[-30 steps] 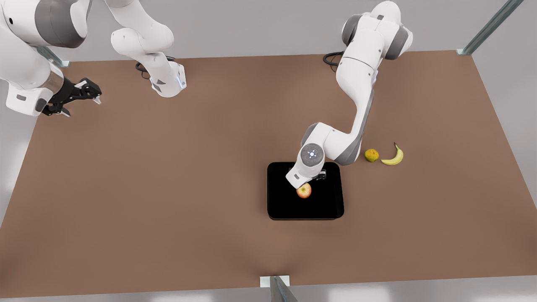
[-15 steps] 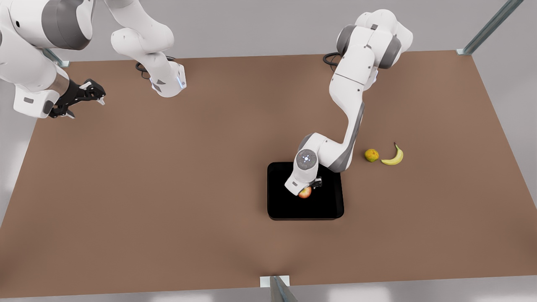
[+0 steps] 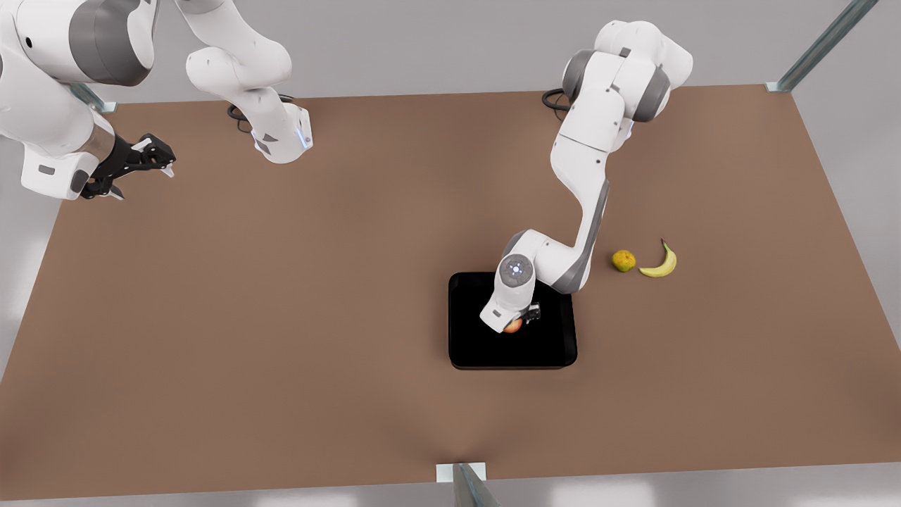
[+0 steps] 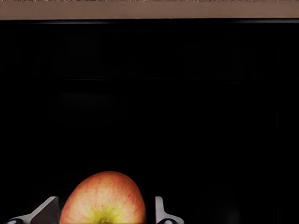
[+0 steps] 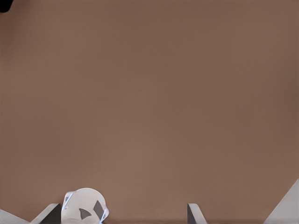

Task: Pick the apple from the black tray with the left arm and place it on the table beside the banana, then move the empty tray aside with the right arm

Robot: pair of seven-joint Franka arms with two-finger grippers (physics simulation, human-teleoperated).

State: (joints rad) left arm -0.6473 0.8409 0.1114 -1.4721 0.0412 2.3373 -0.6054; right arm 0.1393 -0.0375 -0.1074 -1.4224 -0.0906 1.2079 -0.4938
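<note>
While the left gripper (image 3: 514, 320) sits low over the tray (image 3: 549, 348), the apple (image 3: 513, 325) lies between its fingers (image 4: 161, 212), one on each side of the fruit. From the left wrist view the fingers stand just beside the apple's (image 4: 103, 198) flanks; whether they press on it or leave a thin gap cannot be told. The apple rests on the tray's glossy black floor (image 4: 187, 102), toward the middle and a little nearer the tray's far edge in the front view. Most of the fruit is hidden under the wrist in the front view, with only a reddish sliver showing.

The tray lies flat on the table (image 3: 281, 317), slightly to the front view's right of centre. Well apart from it, farther toward the front view's right, the banana (image 3: 660, 264) lies on the table with its dark stem pointing away from the camera. A round yellow-green fruit (image 3: 623, 260) sits just beside the banana, on the side nearer the tray.

The right gripper (image 3: 134, 169) waits high near the table's far corner on the front view's left, well away from everything. Its fingers (image 5: 194, 214) are spread wide and hold nothing, with bare table (image 5: 149, 107) beneath them and the arm's base (image 5: 85, 205) between them in the right wrist view.
</note>
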